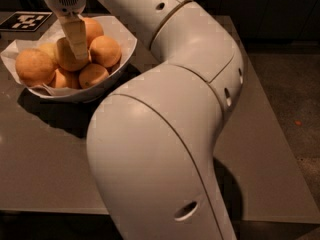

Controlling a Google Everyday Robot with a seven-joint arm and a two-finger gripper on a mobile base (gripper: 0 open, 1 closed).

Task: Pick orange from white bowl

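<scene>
Jaw opening is something I cannot tell from this view; the gripper (78, 48) is down inside the white bowl (80, 93), its tip lying against the middle orange (66, 60), and whether it has hold of the fruit I cannot say.

Nearest to my camera, the robot arm (160, 154) fills most of the view, its big pale elbow bulging over the grey table (45, 169). Past it, at the table's far left, sits the bowl, lined with crinkled white paper (12, 51) and heaped with fruit: a large one at the left (34, 66), one at the front (92, 75), one at the right (105, 50), all crowded against the middle one. Behind the bowl lies a black-and-white marker tag (25, 20).

My judgement on handling: the orange should be firm, moderately heavy for its size, round and a little slick, so it can roll or squirt out of a shallow pinch. I would take it across its widest part, with the gripper's tip below the equator, and lift straight up so the neighbours touching it are not dragged over the low rim.
</scene>
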